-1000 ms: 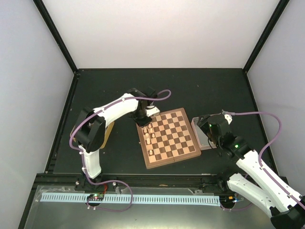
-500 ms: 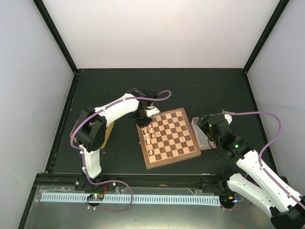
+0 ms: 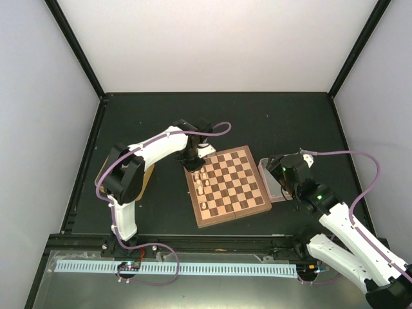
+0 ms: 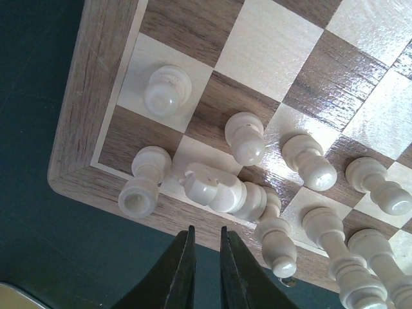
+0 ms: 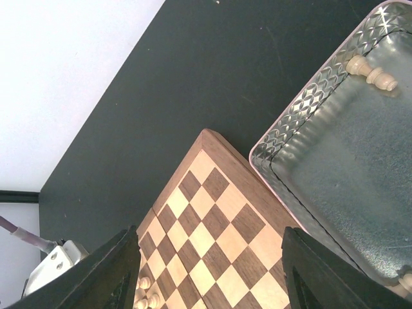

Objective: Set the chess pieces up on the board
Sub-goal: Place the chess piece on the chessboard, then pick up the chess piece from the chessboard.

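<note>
Biggest thing here is the matte black table (image 3: 270, 122), with the square wooden chessboard (image 3: 226, 187) sitting in the middle of it, slightly skewed. It has glossy dark brown and pale tan checks and a grainy brown rim. Just off the board's right edge is one shiny tray (image 5: 302, 96) with a diamond-embossed wall. The left gripper (image 4: 205, 235) hangs over the board's far-left corner rim, its two dark fingers pressed almost together with nothing between them. The right gripper (image 5: 209, 235) is spread wide and empty, above the gap where board meets tray. The chess pieces (image 4: 244, 137) are all smooth, pale turned wood, bunched on the corner squares under the left wrist. I count roughly ten, though they overlap so I can't be sure. One pawn (image 4: 167, 87) stands alone, and one piece lies tipped over. Two more pale ones are lying in the tray (image 5: 372, 74).
</note>
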